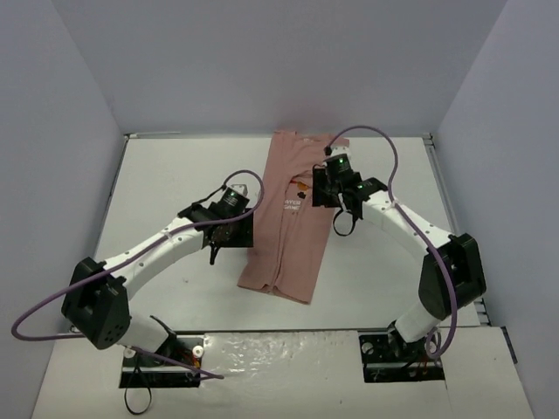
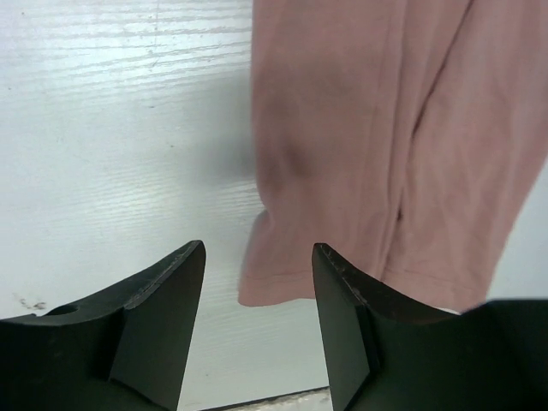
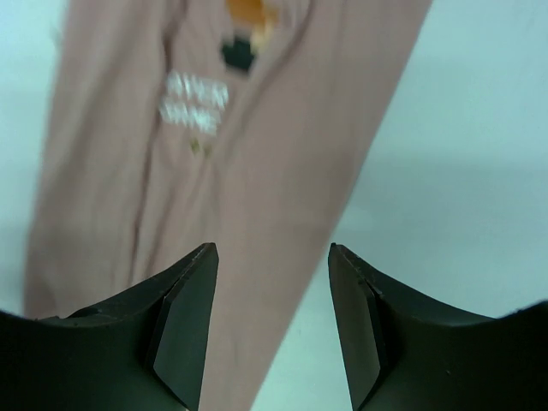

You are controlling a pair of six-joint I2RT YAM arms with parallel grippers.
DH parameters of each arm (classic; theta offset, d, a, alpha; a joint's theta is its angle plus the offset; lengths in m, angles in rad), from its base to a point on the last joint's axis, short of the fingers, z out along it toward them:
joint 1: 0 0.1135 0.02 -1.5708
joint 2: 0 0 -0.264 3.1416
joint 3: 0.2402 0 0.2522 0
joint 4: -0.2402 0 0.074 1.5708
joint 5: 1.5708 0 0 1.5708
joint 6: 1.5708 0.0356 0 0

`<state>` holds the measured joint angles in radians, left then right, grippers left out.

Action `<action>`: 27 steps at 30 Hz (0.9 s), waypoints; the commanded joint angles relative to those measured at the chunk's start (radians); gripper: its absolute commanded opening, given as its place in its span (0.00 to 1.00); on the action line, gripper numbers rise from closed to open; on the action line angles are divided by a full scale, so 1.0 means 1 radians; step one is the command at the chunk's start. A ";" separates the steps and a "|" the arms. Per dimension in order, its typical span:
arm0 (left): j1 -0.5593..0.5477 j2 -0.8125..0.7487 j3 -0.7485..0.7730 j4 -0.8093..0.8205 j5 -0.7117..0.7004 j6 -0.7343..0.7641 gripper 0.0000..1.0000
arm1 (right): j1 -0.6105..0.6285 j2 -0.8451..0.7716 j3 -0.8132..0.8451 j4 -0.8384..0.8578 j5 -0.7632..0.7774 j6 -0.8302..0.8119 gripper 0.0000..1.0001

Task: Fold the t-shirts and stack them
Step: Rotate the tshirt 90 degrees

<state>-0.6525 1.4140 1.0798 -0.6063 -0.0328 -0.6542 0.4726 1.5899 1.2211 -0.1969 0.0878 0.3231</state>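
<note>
Both pairs are partly open, holding nothing: left fingers [image 2: 163, 295] beside a corner of the dusty-pink t-shirt [image 2: 368, 145], right fingers [image 3: 184, 300] above its edge. The right wrist view shows the orange-and-dark chest graphic [image 3: 244, 34] and white lettering [image 3: 195, 101], too blurred to read. From above, the shirt lies folded lengthwise mid-tabletop [image 1: 175, 166], with bent arms flanking it.

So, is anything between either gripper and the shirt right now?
Nothing visible. The shirt lies on the table folded into a long strip. The left gripper is open beside its left edge and the right gripper is open above its right edge, with only cloth and bare table ahead of them.
</note>
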 commanded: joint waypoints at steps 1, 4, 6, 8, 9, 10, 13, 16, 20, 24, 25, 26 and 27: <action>0.006 0.036 0.001 -0.018 -0.054 0.096 0.50 | 0.077 -0.041 -0.167 -0.021 0.016 0.135 0.52; 0.010 0.080 -0.007 -0.007 -0.060 0.094 0.50 | 0.154 -0.046 -0.226 -0.019 0.038 0.199 0.52; 0.010 0.118 -0.013 0.012 -0.046 0.080 0.50 | 0.205 -0.032 -0.250 -0.016 0.065 0.230 0.52; 0.010 0.149 -0.017 0.040 -0.036 0.058 0.50 | 0.254 -0.020 -0.279 -0.006 0.096 0.256 0.51; 0.008 0.160 -0.018 0.050 -0.033 0.050 0.50 | 0.261 -0.015 -0.288 -0.002 0.104 0.268 0.50; 0.008 0.180 -0.018 0.054 -0.030 0.038 0.50 | 0.266 -0.010 -0.296 -0.001 0.111 0.273 0.50; 0.006 0.225 -0.020 0.073 -0.028 0.017 0.50 | 0.270 -0.002 -0.337 0.009 0.148 0.283 0.49; 0.005 0.283 -0.041 0.095 -0.017 -0.019 0.50 | 0.256 0.019 -0.389 0.014 0.182 0.276 0.49; -0.006 0.310 -0.081 0.121 -0.003 -0.067 0.50 | 0.221 0.030 -0.426 0.011 0.194 0.272 0.48; -0.013 0.307 -0.124 0.123 0.009 -0.100 0.50 | 0.124 -0.010 -0.489 0.003 0.178 0.274 0.48; -0.018 0.301 -0.130 0.123 0.015 -0.106 0.50 | 0.102 -0.034 -0.498 0.002 0.167 0.272 0.48; -0.025 0.293 -0.133 0.123 0.017 -0.110 0.50 | 0.089 -0.047 -0.500 0.001 0.159 0.268 0.48; -0.037 0.277 -0.135 0.120 0.019 -0.113 0.50 | 0.082 -0.058 -0.495 -0.014 0.171 0.264 0.48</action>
<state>-0.6578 1.6829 1.0060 -0.4775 -0.0598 -0.7014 0.6233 1.5671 0.7742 -0.1121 0.2018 0.5949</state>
